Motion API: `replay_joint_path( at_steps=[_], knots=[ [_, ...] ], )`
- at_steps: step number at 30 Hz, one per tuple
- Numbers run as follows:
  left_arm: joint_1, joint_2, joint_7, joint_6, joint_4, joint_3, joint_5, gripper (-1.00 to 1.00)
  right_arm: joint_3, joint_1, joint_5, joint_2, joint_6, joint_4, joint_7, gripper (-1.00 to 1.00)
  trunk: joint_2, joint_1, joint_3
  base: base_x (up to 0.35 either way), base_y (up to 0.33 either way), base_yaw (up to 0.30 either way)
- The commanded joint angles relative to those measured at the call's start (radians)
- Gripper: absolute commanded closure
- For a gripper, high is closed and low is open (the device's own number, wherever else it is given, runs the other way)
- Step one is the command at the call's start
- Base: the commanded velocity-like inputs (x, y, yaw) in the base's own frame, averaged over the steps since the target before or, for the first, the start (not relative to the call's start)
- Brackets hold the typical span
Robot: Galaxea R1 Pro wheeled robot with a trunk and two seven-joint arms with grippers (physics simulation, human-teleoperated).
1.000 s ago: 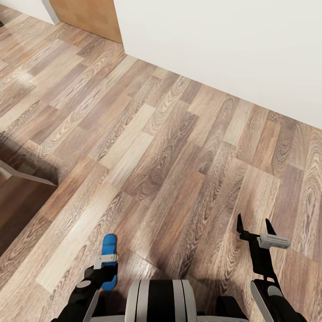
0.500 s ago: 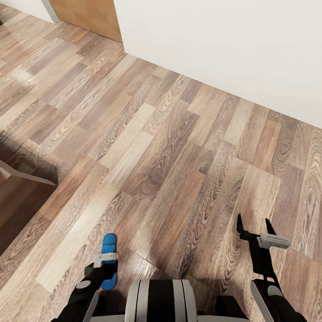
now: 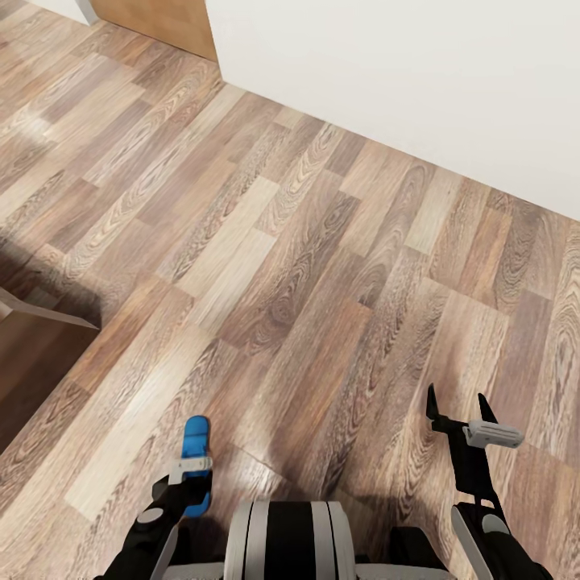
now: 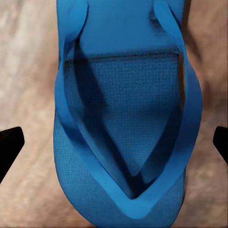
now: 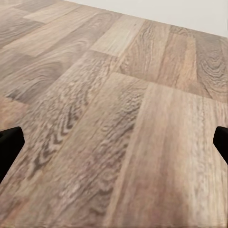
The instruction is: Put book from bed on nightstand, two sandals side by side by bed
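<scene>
Wood-plank flooring (image 3: 306, 266) runs up to a white wall (image 3: 419, 89), with a strip of brown door (image 3: 161, 24) at the far corner; on that floor, close in front of the robot's base, lies one blue sandal (image 3: 194, 451), its toe end pointing toward the robot, and the left gripper (image 3: 190, 477) hangs right over its near half; the left wrist view looks straight down on the sandal (image 4: 126, 118), thong straps up, with the two dark fingertips (image 4: 10, 147) standing wide at either side of it and not touching it, so the jaws are spread and nothing is clamped; the right gripper (image 3: 461, 409) is held out over bare planks, its fingers also apart and empty; a dark wooden edge (image 3: 32, 354) shows at the left, though what it belongs to I cannot tell; against the earlier head pictures the whole scene has slid a little, wall and door sitting slightly higher, which reads as the camera moving, not the things; both arms and the sandal keep their places; my judgement is that the sandal is lined up for a grasp not yet made, with the second sandal and the book left to handle
</scene>
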Motion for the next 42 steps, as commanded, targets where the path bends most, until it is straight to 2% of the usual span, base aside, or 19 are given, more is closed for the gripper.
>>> replay_joint_path(
  at_steps=[1, 3, 25, 26, 42],
  knots=[
    [0.0, -0.001, 0.002, -0.001, 0.001, 0.001, -0.001, -1.0, 0.002, 0.0, -0.002, -0.001, -0.003, 0.0, -0.003, -1.0, 0.0, 0.0, -0.004, 0.0, 0.0, 0.0],
    [0.0, -0.001, 0.002, -0.005, 0.001, 0.001, -0.001, -1.0, 0.002, 0.0, -0.002, -0.001, -0.003, 0.0, -0.003, -1.0, -0.001, 0.001, -0.012, 0.0, 0.0, 0.0],
    [0.0, -0.001, 0.002, -0.028, 0.002, 0.001, -0.002, -1.0, 0.002, 0.0, -0.001, 0.001, -0.003, 0.0, -0.003, -1.0, -0.001, 0.001, -0.012, 0.0, 0.0, 0.0],
    [0.0, -0.001, 0.002, -0.028, 0.002, 0.001, -0.003, 1.0, 0.002, 0.0, -0.001, 0.001, -0.003, 0.0, -0.003, -1.0, -0.001, 0.001, -0.012, 0.0, 0.0, 0.0],
    [0.0, -0.001, 0.004, -0.028, 0.002, 0.001, -0.002, 1.0, 0.007, 0.0, 0.0, 0.001, -0.003, -0.033, -0.003, -1.0, -0.001, 0.001, -0.012, 0.0, 0.0, 0.0]
  ],
)
